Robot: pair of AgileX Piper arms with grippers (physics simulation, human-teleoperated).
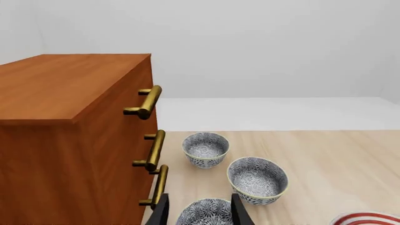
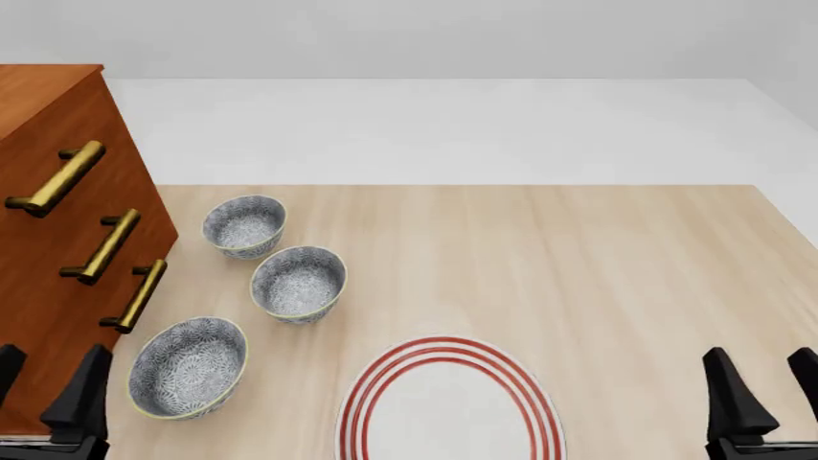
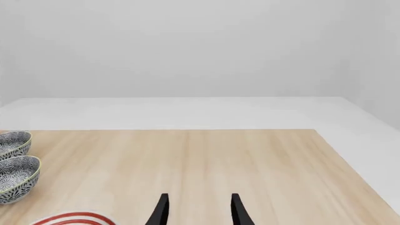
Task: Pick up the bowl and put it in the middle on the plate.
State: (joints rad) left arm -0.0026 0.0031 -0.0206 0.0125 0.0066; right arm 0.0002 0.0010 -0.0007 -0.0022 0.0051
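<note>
Plate [image 2: 447, 407] cut off at the front view's lower edge; nearest bowl [image 2: 188, 367] whole. Left end effector [image 2: 45, 388] and right end effector [image 2: 767, 388]: fingers apart, empty.

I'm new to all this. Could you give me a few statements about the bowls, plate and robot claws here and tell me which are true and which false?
1. Three patterned bowls stand on the table: near, middle, far. True.
2. One bowl already sits on the plate. False: the plate holds nothing.
3. The wooden cabinet stands left of the bowls. True.
4. The left gripper holds a bowl. False: its jaws are open, holding nothing.
5. The right gripper is open, right of the plate. True.
</note>
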